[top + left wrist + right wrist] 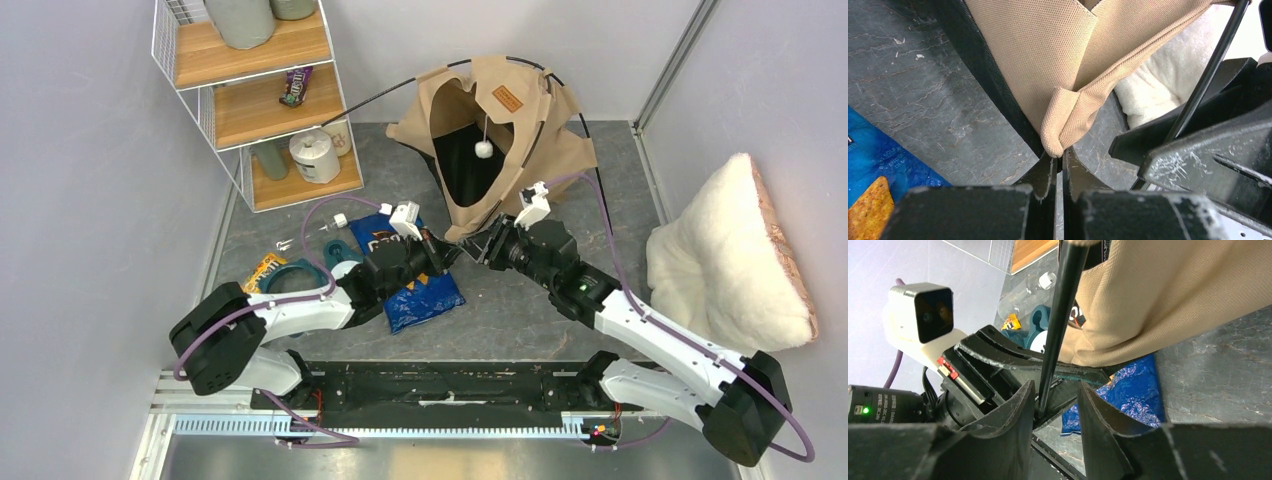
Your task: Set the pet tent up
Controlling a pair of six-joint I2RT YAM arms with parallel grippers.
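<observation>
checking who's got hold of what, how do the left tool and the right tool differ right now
The left tool is shut, pinching the folded corner of the pet tent; the right tool stands open. The left tool grips tan fabric, while the right tool only straddles a thin black pole without clamping it. Shared: both meet at the tent's near corner, facing each other.

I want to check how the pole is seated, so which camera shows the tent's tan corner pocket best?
Left wrist: the corner pocket sits mid-frame, sharp, right at the fingertips of the left gripper. Top external shows the whole tent, but that corner is small and partly hidden. Right wrist shows tan fabric and the pole, not the pocket.
</observation>
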